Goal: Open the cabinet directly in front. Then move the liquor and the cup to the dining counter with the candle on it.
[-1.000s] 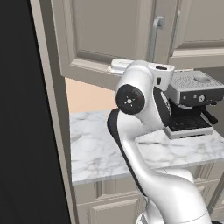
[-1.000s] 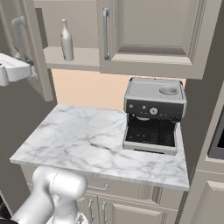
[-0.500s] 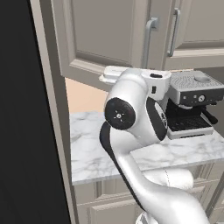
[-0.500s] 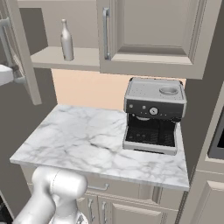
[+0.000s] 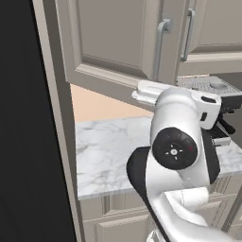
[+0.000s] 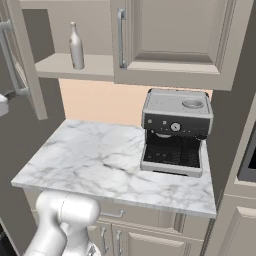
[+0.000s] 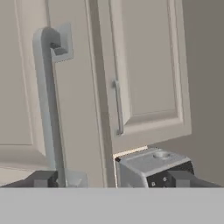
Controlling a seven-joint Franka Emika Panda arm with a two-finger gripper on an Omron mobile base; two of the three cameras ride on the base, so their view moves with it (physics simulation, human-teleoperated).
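Gaping tool (image 7: 109, 178), cabinet (image 6: 175, 40) door wider.

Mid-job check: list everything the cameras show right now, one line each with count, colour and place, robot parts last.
cabinet: one, greige, on the wall; left door swung open, right door shut.
bar handles: two, grey, one per door.
liquor: one, pale grey bottle, upright on the inner shelf.
countertop: one, white grey-veined marble, below the cabinet.
coffee machine: one, silver and black, right side of the countertop.
lower cabinets: greige, under the countertop.
arm: one, white with dark joints.
gripper: one, dark-tipped jaws open on either side of the open door's handle.
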